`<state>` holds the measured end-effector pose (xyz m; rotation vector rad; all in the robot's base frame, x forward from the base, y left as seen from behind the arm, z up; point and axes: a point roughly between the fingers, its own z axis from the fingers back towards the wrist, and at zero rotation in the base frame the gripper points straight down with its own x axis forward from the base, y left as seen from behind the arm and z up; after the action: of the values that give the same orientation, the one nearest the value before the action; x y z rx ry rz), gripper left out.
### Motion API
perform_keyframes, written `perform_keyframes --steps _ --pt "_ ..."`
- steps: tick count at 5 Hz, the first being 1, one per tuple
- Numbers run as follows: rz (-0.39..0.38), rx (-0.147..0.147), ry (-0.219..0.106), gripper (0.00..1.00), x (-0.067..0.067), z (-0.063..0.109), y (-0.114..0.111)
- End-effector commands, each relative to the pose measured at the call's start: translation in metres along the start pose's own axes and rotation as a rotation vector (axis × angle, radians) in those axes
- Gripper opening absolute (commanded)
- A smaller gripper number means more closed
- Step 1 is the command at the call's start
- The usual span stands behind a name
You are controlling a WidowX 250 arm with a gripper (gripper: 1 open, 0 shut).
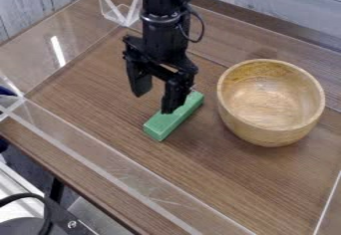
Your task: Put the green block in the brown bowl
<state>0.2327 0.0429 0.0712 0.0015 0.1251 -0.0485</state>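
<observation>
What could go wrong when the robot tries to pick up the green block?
The open gripper hangs near the middle of the green block, with one finger over it. If grabbed off centre, the block could tip or slip out.

One of the fingers looks very near the block's top, so it might land on it and push it away.

The brown bowl has a thick rim; a low carry could bump it.
</observation>
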Motion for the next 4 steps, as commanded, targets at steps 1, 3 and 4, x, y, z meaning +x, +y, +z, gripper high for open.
perform_keyframes --steps 1,3,4 --pt "-0.013 0.007 -0.037 1.00 0.006 -0.001 0.004" --pt "-0.028 -0.001 -0.050 1.00 0.010 -0.015 0.003" --pt "-0.028 -0.008 -0.059 1.00 0.011 -0.017 0.002"
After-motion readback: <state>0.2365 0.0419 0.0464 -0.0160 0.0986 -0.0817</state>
